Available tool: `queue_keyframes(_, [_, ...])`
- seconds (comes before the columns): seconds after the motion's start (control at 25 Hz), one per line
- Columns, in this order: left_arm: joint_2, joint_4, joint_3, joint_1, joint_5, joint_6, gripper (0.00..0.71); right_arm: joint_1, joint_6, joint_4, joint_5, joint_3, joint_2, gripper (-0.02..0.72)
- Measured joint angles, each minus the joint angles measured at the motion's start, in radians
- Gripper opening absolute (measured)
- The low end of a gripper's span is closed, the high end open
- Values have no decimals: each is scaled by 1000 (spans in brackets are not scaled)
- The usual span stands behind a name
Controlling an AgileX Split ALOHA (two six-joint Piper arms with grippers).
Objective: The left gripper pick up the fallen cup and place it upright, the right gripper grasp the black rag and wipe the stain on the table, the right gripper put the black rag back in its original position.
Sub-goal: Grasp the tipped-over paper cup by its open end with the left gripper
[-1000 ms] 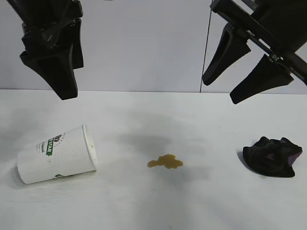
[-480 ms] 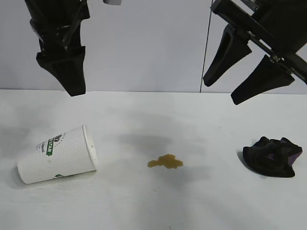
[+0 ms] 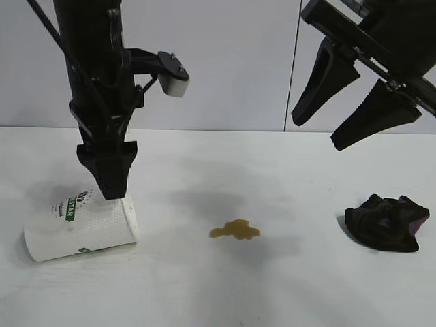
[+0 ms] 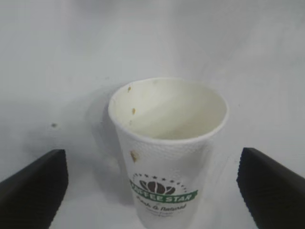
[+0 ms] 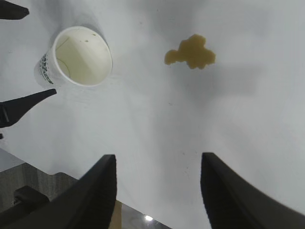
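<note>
Cup [image 3: 80,228] lay on its side on the white surface [image 3: 218,300], none of the three steps yet done. The left tool [image 3: 107,178] hung pointing straight down over the cup, its fingers spread wide and empty; the left wrist view showed the cup [image 4: 167,152] between and below the two dark fingertips [image 4: 33,188], with clear surface on either side of its wall, so nothing was gripped. Brown flecks marked the inside of the rim.

The yellowish-brown stain [image 3: 235,231] sat unwiped, off to the side of the left tool toward the other arm, and roughly midway between cup and rag. The black rag [image 3: 385,223], bunched with a purple patch showing, rested untouched almost directly beneath the right tool [image 3: 346,116]. That tool hung well above the surface, tilted down and toward the stain, its fingers partly parted with nothing between them; its own wrist view looked past both fingers at the stain [image 5: 190,51] and the cup's open mouth [image 5: 78,56].

By these pictures the work stood at its very first step, the reach for the cup. Righting it, wiping the spill and returning the rag all remained.
</note>
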Motion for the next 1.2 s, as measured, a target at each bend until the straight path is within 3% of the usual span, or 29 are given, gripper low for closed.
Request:
queue_keyframes(0.88, [122,12,6,0,-75,-3,695,0,-1,-7,0,0,0,370])
queue_keyframes(1.2, [130,-2,6,0,-43,-3,591,0,-1,-8,-3,0,0,370])
